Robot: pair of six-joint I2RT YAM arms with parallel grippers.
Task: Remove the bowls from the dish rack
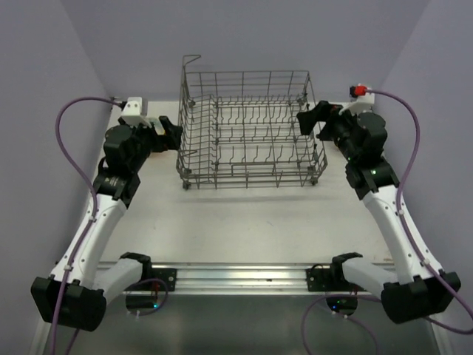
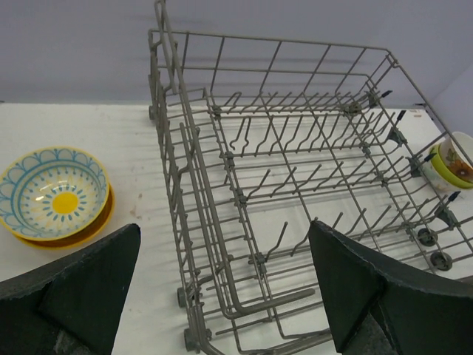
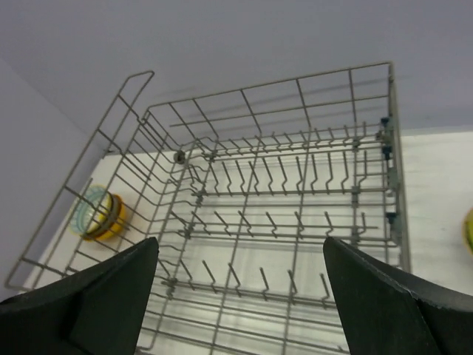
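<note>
The left end effector [image 1: 171, 132] hovers just beside the rack's left wall, its black fingers spread wide with nothing between them. Left of that wall, on the white worktop [image 1: 244, 222], the left wrist view shows a round ceramic bowl with blue arches and a yellow centre [image 2: 53, 194] nested in a plain orange-yellow bowl [image 2: 102, 222]. The pair sits near the rack but apart from it.

The large rectangular grey wire dish rack [image 1: 251, 171] stands upright in the middle of the worktop, toward the back wall. Rows of upright tines line its floor, and a handle loop [image 1: 192, 59] rises at its far left corner.

Beyond the rack's right wall, a white flower-printed bowl [image 2: 460, 151] sits in a lime-green bowl [image 2: 446, 171]; both are cut off by the frame edge.

The right end effector [image 1: 310, 122] hovers at the top of the rack's right wall. Its fingers are also spread wide and hold nothing.
</note>
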